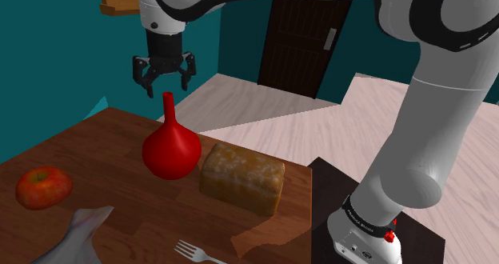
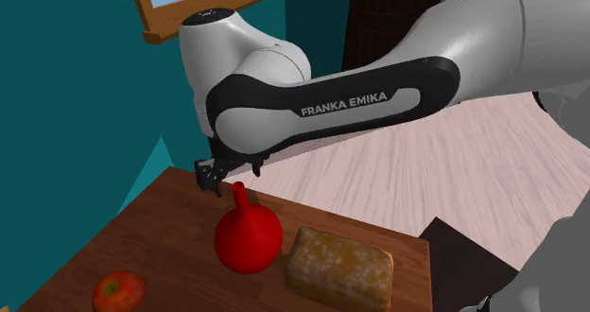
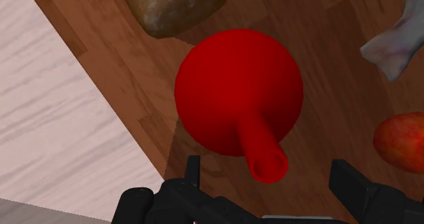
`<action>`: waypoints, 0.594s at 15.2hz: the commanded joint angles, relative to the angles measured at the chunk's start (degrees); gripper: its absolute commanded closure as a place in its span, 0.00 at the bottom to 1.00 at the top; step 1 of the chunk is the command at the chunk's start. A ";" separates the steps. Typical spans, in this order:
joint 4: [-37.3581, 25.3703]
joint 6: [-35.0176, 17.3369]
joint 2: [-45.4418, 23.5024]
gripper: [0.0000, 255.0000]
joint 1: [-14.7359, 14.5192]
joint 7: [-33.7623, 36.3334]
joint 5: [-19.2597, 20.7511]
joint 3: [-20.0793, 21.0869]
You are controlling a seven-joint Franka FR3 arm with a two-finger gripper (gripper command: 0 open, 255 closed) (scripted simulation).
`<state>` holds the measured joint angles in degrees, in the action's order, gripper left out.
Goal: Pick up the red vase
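The red vase (image 1: 170, 146) has a round belly and a thin neck, and it stands upright on the wooden table (image 1: 112, 130). It also appears in the second exterior view (image 2: 247, 236) and from above in the wrist view (image 3: 238, 94). My black gripper (image 1: 164, 85) hangs open just above the vase's neck, a little behind it in the shoulder view. Seen from the wrist, the vase's mouth (image 3: 269, 166) lies between my spread fingers (image 3: 192, 172), which do not touch it. The second exterior view has the gripper (image 2: 216, 180) just left of the neck top.
A loaf of bread (image 1: 241, 177) lies close beside the vase. A red apple (image 1: 43, 186), a grey cloth-like object (image 1: 76, 238) and a fork (image 1: 197, 253) sit nearer the table's front. The table edge drops to a pale wood floor (image 1: 264, 114).
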<state>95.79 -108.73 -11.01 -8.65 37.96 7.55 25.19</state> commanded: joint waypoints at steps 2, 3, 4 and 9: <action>0.75 -1.76 -1.01 0.00 -0.20 0.50 0.64 -0.08; 1.39 -2.49 -1.12 0.00 -0.19 0.58 0.72 -0.11; 2.01 -3.21 -1.24 0.00 -0.19 0.67 0.81 -0.14; 3.66 -5.07 -1.48 1.00 -0.11 0.81 1.01 -0.23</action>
<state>99.20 -113.58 -12.54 -8.79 38.78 8.56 24.96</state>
